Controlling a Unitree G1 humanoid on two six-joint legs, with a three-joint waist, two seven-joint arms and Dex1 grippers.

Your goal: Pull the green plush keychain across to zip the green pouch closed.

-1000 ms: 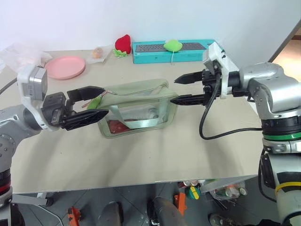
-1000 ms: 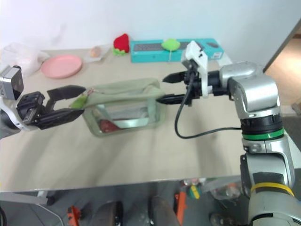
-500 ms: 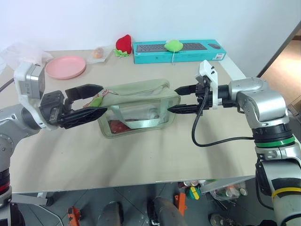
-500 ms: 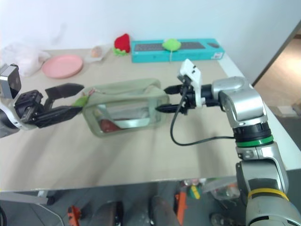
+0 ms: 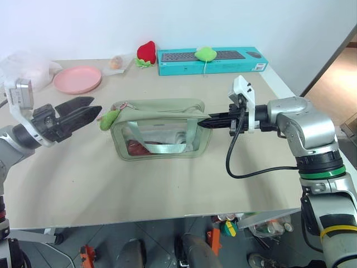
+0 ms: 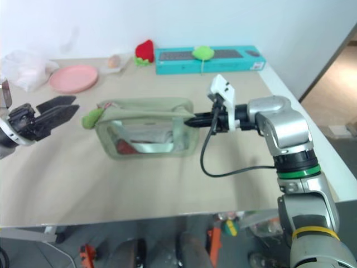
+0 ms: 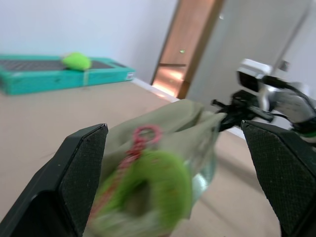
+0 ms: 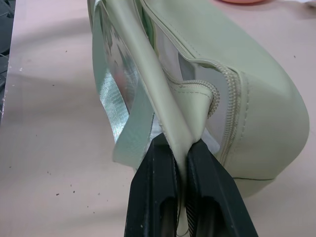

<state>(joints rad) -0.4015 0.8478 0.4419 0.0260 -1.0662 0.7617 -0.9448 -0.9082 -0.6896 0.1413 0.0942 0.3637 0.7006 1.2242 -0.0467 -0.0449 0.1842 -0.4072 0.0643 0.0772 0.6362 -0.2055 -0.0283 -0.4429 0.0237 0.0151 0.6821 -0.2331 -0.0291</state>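
The green pouch (image 5: 159,131) lies mid-table with its zipper on top. At its left end hangs the green plush keychain (image 5: 109,118), its pink ring (image 7: 147,132) at the zipper. My left gripper (image 5: 96,105) is open just left of the keychain, and its fingers touch nothing. In the left wrist view the keychain (image 7: 148,190) lies beyond and between the two fingertips (image 7: 96,140). My right gripper (image 5: 204,120) is shut on the pouch's right end. Its fingers (image 8: 158,168) pinch a fold of the pale green fabric (image 8: 170,118) beside the zipper end.
At the back of the table lie a pink plate (image 5: 77,79), a red strawberry plush (image 5: 146,52) and a teal keyboard box (image 5: 234,60) with a lime plush (image 5: 204,53) on it. A clear plastic bag (image 5: 25,66) sits far left. The table's right edge runs close behind my right arm.
My right gripper dropped slightly and shut on the pouch's right end. My left gripper drew back to the left, off the pouch; it stays open and the keychain hangs free.
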